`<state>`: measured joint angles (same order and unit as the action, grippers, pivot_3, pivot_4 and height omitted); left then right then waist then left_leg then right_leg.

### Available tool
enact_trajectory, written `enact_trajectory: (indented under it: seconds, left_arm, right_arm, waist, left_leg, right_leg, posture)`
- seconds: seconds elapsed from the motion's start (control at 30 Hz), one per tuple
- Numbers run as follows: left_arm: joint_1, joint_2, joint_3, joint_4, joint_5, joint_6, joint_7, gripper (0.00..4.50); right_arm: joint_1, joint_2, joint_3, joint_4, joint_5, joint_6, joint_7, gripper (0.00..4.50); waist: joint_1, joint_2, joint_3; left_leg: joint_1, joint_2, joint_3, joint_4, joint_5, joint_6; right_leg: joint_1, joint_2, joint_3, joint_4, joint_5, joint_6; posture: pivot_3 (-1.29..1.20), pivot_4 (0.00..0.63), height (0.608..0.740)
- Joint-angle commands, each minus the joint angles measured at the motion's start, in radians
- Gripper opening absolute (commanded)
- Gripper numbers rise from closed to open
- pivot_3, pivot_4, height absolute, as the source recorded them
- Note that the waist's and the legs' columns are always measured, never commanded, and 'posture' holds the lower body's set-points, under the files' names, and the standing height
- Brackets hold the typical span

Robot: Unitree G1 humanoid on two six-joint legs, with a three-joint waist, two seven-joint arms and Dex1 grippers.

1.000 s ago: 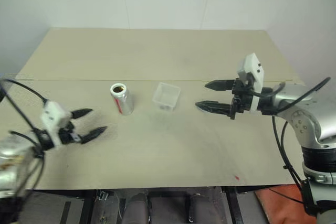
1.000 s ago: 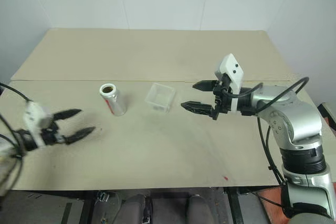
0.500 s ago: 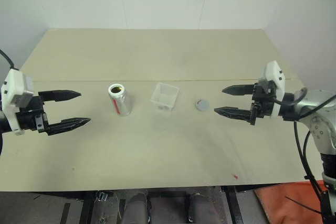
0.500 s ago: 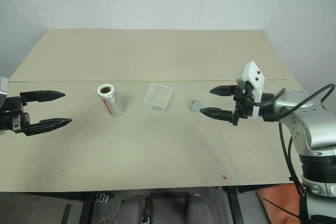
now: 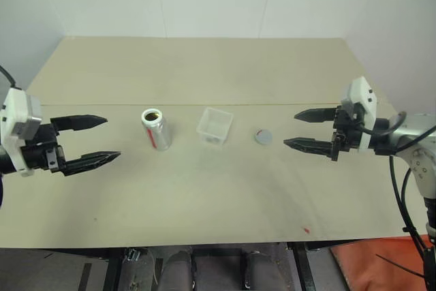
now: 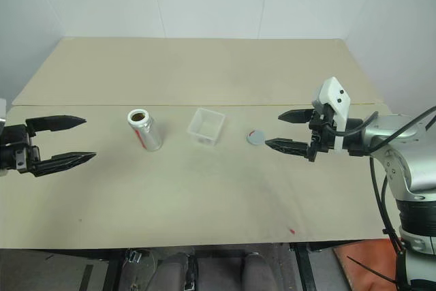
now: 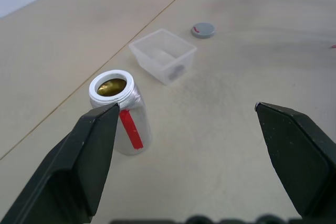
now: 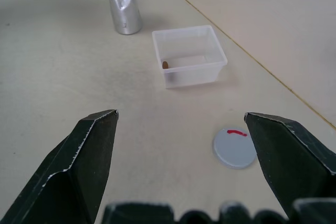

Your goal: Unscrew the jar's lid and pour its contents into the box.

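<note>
On the beige table (image 5: 204,202), three small things are set in a row across the middle. The jar (image 5: 157,129) is stood upright toward the left, its mouth uncovered and something brownish-gold seen inside it in the left wrist view; a red stripe is shown down its silver side. The box (image 5: 214,126) is placed just to the right of the jar, apart from it, with a small brown bit lying on its floor near one wall, as seen in the right wrist view. The lid (image 5: 263,137) is laid flat on the table to the right of the box, near it but not touching, and a short red mark is borne on its face.

The left gripper (image 5: 95,141) is held above the table at the left edge, well apart from the jar, its two black fingers pointed toward the row of things. Its jaws are spread wide and nothing is gripped between them. The right gripper (image 5: 305,129) is held at the right side, its fingers pointed toward the lid, which lies just beyond the fingertips without being touched. Its jaws are likewise spread wide, with nothing between them.

A thin seam is seen running across the table behind the three things, and a small red speck (image 5: 306,230) is marked near the front edge on the right.
</note>
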<state>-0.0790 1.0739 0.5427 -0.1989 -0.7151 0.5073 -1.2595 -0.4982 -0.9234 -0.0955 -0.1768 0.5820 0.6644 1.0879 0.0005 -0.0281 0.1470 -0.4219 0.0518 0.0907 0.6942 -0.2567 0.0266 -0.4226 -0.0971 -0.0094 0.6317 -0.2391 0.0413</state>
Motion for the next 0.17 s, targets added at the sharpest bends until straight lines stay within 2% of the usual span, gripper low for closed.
enact_trajectory:
  seconds: [0.03, 0.17]
  left_arm:
    - [-0.012, -0.008, 0.014, -0.037, -0.034, 0.01, 0.003, 4.48]
    - [0.009, -0.011, 0.033, -0.053, -0.057, 0.024, -0.012, 4.48]
  right_arm:
    - [-0.018, -0.008, -0.048, -0.018, 0.01, -0.013, -0.008, 4.5]
    - [0.009, -0.023, -0.066, -0.075, 0.047, 0.068, -0.042, 4.5]
  waist:
    - [0.0, 0.0, 0.0]
    - [0.0, 0.0, 0.0]
  left_leg:
    - [0.0, 0.0, 0.0, 0.0, 0.0, 0.0]
    - [0.0, 0.0, 0.0, 0.0, 0.0, 0.0]
  right_leg:
    - [0.0, 0.0, 0.0, 0.0, 0.0, 0.0]
    - [0.0, 0.0, 0.0, 0.0, 0.0, 0.0]
  posture:
    - [0.0, 0.15, 0.74]
    - [0.0, 0.15, 0.74]
